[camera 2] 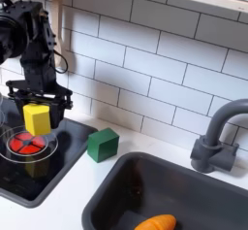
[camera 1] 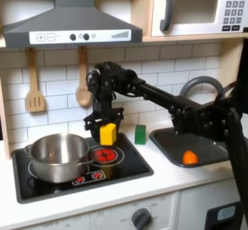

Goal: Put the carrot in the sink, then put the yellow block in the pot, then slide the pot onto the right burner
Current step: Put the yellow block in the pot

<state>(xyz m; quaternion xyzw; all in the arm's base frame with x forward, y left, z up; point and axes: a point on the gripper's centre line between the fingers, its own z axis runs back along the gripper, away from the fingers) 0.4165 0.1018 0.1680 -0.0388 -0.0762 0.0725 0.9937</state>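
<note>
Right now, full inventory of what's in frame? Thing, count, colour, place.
Carrot: 1, orange, lying in the sink.
Sink: 1, dark grey, at the first exterior view's right, with a curved faucet.
Yellow block: 1, yellow, held off the cooktop over the right burner.
Green block: 1, green, on the white counter between cooktop and sink.
Pot: 1, shiny steel, on the cooktop's left side in the first exterior view.
Right burner: 1, red ring, on the black cooktop.
Wooden utensils: 2, tan, hanging on the tiled wall.
Range hood: 1, grey, above the cooktop.
Microwave: 1, white, upper right in the first exterior view.
Gripper: 1, black, jaws shut on the yellow block.
</note>
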